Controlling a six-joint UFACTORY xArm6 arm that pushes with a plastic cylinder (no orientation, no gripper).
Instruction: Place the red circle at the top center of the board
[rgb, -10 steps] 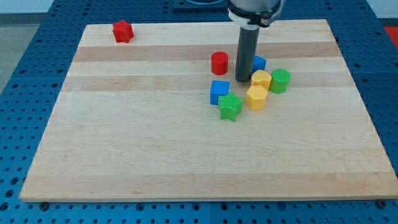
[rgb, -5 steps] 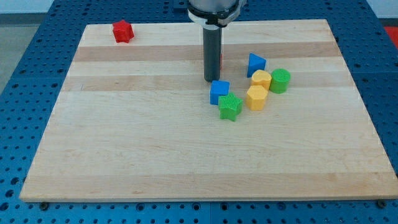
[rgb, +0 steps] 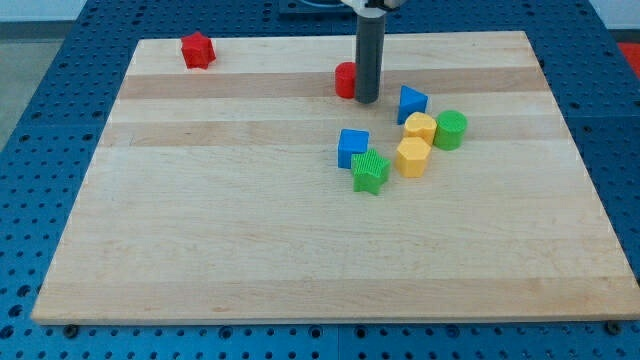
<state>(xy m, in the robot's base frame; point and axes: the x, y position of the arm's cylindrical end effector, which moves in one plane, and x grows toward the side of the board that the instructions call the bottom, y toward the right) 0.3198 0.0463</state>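
A pale wooden board (rgb: 250, 240) lies on a blue perforated table (rgb: 40, 120), with eight small coloured blocks on it: two red, two blue, two yellow and two green. No writing, label or brand can be read anywhere. The red circle (rgb: 345, 80) sits near the view's top of the board, roughly at its centre, partly hidden behind the arm's dark rod. The rod carries no hand or claw, so nothing is grasped; my tip (rgb: 367, 101) rests just to the view's right of the red circle, apparently touching it. Well to the view's left of the red circle is a red star-like block (rgb: 198, 50). To its lower right lie a blue triangular block (rgb: 411, 103), two yellow blocks (rgb: 420, 128) (rgb: 412, 156) touching each other, and a green round block (rgb: 451, 130). Below the red circle sit a blue cube (rgb: 352, 148) and a green star-like block (rgb: 370, 172), touching.
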